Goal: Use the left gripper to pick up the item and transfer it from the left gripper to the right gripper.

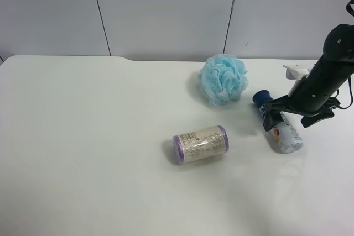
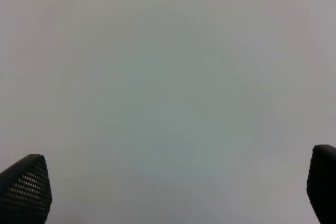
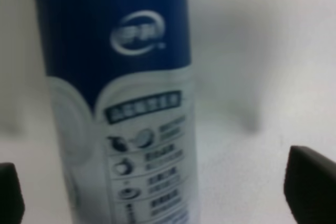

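Note:
The item (image 1: pixel 287 134), a slim bottle with a dark blue cap (image 1: pixel 260 97), lies on the white table (image 1: pixel 83 136) at the exterior high view's right. My right gripper (image 1: pixel 269 115), on the black arm with the white bracket (image 1: pixel 296 72), hangs low over its middle. In the right wrist view the item (image 3: pixel 121 77) fills the space between the fingers. The right gripper (image 3: pixel 163 192) is open, with both fingertips (image 3: pixel 310 182) clear of the bottle's sides. My left gripper (image 2: pixel 173 192) is open over bare table and holds nothing. It does not show in the exterior high view.
A light blue mesh pouf (image 1: pixel 223 79) sits to the left of the bottle's cap end. A purple-ended roll (image 1: pixel 200 144) lies near the middle of the table, beside the bottle. The grey panelled wall (image 1: pixel 166 9) runs along the table's far edge.

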You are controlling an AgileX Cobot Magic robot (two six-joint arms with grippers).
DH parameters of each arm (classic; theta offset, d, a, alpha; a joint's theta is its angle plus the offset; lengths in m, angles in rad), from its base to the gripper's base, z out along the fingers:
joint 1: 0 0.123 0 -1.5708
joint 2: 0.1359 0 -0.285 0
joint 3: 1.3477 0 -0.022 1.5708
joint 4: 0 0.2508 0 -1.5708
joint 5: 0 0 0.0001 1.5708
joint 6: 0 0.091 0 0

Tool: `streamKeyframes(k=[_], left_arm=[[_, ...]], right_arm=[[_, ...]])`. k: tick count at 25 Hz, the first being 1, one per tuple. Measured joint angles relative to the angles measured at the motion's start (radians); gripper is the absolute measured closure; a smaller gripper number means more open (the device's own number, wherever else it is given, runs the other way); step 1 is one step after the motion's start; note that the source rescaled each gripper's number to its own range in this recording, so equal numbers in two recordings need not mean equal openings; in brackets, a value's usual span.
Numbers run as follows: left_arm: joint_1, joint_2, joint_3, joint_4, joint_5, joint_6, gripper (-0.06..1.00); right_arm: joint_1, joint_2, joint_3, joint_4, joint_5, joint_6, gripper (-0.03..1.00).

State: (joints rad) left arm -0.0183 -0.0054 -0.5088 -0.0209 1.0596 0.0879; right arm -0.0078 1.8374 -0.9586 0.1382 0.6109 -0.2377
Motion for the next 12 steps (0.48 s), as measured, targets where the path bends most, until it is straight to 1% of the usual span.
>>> streamKeyframes(k=[12], left_arm=[[0.0, 0.0, 0.0, 0.0, 0.0, 0.0, -0.05]], right_arm=[[0.0, 0.0, 0.0, 0.0, -0.002, 0.0, -0.03]])
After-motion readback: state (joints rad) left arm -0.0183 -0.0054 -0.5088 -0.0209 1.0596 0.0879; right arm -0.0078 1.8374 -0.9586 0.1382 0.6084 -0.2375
